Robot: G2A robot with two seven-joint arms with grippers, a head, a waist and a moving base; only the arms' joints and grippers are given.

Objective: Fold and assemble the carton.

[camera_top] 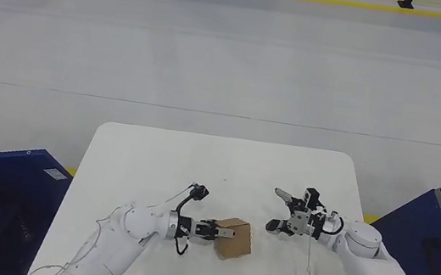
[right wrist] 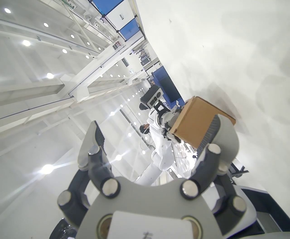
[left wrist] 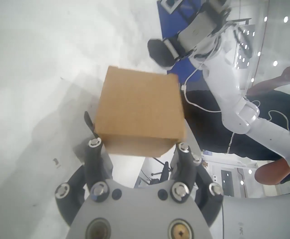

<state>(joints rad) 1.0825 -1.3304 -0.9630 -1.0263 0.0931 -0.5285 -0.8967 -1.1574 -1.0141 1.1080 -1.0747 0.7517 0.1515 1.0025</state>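
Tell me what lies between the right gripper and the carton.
Only bare white table. In the top view, the stretch from the open right gripper to the carton holds no object.

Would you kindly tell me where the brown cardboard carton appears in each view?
Top view: brown cardboard carton at the left tool, near the middle of the white table.
Left wrist view: carton between that tool's fingers.
Right wrist view: carton beyond the right tool.
Shared landmark: that table.
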